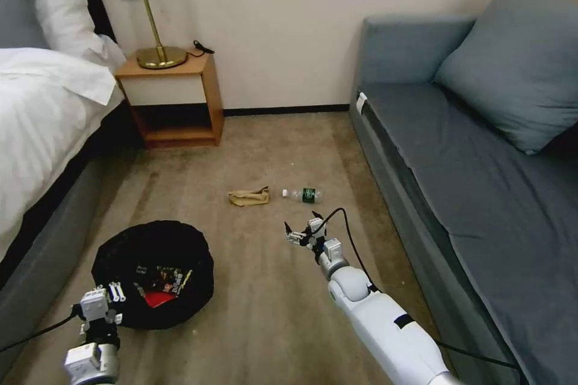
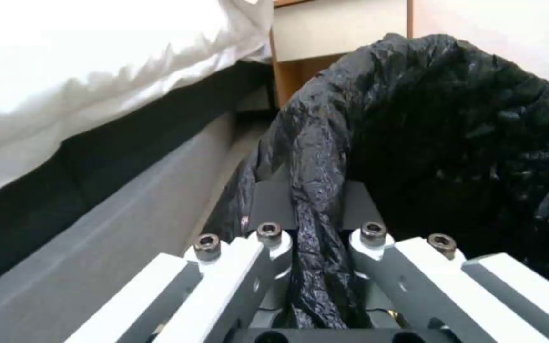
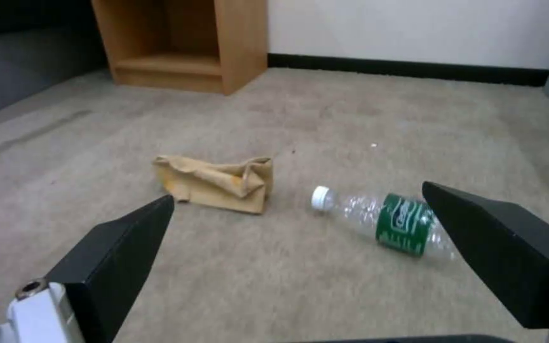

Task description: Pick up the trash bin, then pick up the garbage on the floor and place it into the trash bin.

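Two wrappers already lay inside the trash bin (image 1: 153, 274), which sat low beside the bed (image 1: 42, 126) with the left gripper (image 2: 316, 238) at its near rim, jaws pinched shut on a fold of the black liner. A crumpled brown paper bag (image 3: 214, 183) and a clear bottle (image 3: 389, 221) with a green label remained on the carpet (image 1: 271, 289), just beside each other. The right gripper (image 1: 301, 233) hovered near them, jaws spread wide and holding nothing.
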{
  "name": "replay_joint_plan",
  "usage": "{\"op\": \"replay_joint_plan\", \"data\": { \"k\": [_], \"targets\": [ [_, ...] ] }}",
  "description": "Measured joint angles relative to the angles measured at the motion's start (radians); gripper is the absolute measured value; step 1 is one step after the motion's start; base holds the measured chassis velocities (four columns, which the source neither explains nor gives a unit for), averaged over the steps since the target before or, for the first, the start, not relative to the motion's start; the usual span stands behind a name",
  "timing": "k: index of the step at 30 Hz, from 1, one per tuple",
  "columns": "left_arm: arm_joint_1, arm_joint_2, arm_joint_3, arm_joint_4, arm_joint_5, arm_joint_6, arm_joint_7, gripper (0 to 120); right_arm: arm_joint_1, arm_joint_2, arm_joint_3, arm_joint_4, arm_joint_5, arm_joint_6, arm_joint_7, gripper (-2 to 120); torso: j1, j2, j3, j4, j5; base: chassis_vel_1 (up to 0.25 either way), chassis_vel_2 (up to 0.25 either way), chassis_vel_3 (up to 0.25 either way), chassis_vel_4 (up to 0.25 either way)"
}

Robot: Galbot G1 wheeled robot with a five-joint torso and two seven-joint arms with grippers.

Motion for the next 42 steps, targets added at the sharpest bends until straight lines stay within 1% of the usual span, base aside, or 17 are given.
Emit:
{"op": "replay_joint_plan", "data": {
  "k": [35, 40, 42],
  "targets": [
    [-0.002, 0.002, -0.001, 0.003, -0.001, -0.002, 0.002, 7, -0.019, -0.001, -0.001, 0.013, -0.011, 0.004, -0.002, 100, 0.000, 0.000, 0.000, 0.0001, 0.0000, -0.182, 0.181, 0.185, -0.182],
    [-0.001, 0.004, -0.002, 0.003, -0.001, -0.004, 0.002, 7, -0.021, -0.002, -0.001, 0.009, -0.013, 0.014, -0.011, 100, 0.000, 0.000, 0.000, 0.0002, 0.0002, -0.185, 0.187, 0.184, -0.192],
    [-0.001, 0.006, -0.003, 0.003, 0.001, -0.006, 0.002, 7, -0.021, -0.005, -0.002, 0.006, -0.013, 0.029, -0.027, 100, 0.000, 0.000, 0.000, -0.0002, -0.0001, -0.183, 0.170, 0.153, -0.143]
  ]
}}
